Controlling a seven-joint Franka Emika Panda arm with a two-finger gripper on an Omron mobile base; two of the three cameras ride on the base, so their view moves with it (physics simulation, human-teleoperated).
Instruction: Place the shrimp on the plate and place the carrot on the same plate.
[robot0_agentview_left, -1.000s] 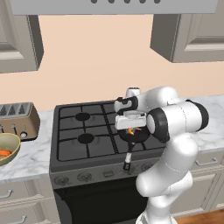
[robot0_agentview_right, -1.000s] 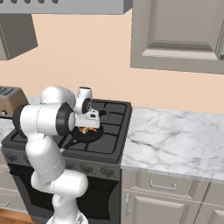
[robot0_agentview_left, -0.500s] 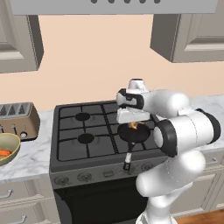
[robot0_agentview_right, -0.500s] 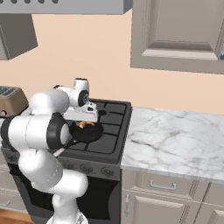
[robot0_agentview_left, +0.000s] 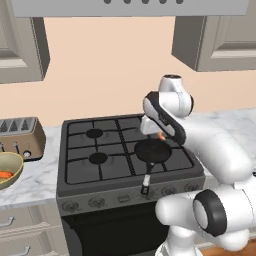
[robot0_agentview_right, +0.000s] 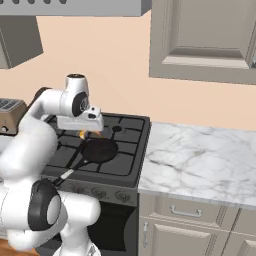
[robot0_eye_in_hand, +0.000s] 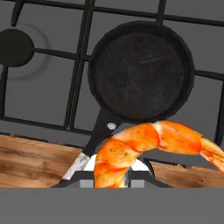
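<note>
Shrimp (robot0_eye_in_hand: 148, 148) sits pinched in the closed gripper (robot0_eye_in_hand: 114, 178) at the lower centre of the hand view, lifted clear above the black frying pan (robot0_eye_in_hand: 140, 70) on the stove (robot0_eye_in_hand: 39, 100); from the left base view it shows as an orange speck at centre frame. Judged step: carrying the shrimp, and the next move calls for a swing to the plate before release. Its long axis arcs from lower centre towards the right edge, tail pointing right
</note>
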